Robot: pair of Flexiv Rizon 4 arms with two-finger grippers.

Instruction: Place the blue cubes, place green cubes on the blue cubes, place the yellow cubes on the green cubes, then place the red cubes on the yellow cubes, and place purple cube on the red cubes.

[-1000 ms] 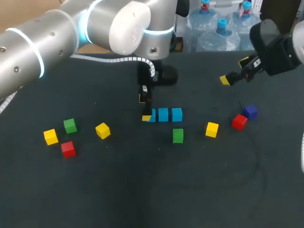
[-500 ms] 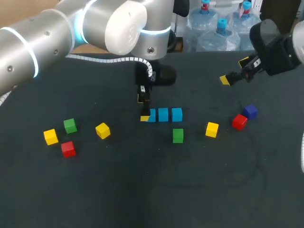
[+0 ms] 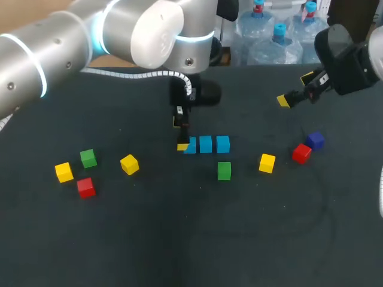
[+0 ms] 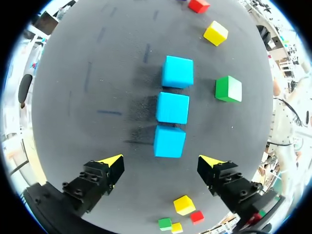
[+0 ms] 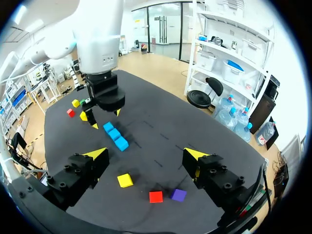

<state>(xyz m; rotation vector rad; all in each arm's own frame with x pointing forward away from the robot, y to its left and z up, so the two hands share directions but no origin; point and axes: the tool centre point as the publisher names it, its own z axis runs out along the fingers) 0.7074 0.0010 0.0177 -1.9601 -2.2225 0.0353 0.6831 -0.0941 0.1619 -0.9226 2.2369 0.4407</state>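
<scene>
Three blue cubes [image 3: 206, 144] lie in a row mid-table, with small gaps between them. My left gripper [image 3: 181, 134] hangs open just above the row's left end; in its wrist view the nearest blue cube [image 4: 169, 141] lies just ahead of the open left gripper [image 4: 161, 162], nothing between the fingers. A green cube [image 3: 224, 170] sits in front of the row, with a yellow cube [image 3: 267, 162], red cube [image 3: 301, 153] and purple cube [image 3: 315, 140] to the right. My right gripper [image 3: 295, 89] hangs open and empty above the far right, also shown as the right gripper [image 5: 146, 155].
At the left lie a yellow cube [image 3: 64, 172], a green cube [image 3: 88, 158], another yellow cube [image 3: 129, 164] and a red cube [image 3: 86, 187]. My left arm [image 3: 143, 30] spans the far left of the table.
My left gripper has barely moved from the end of the blue row. The right arm and all cubes have stayed put.
</scene>
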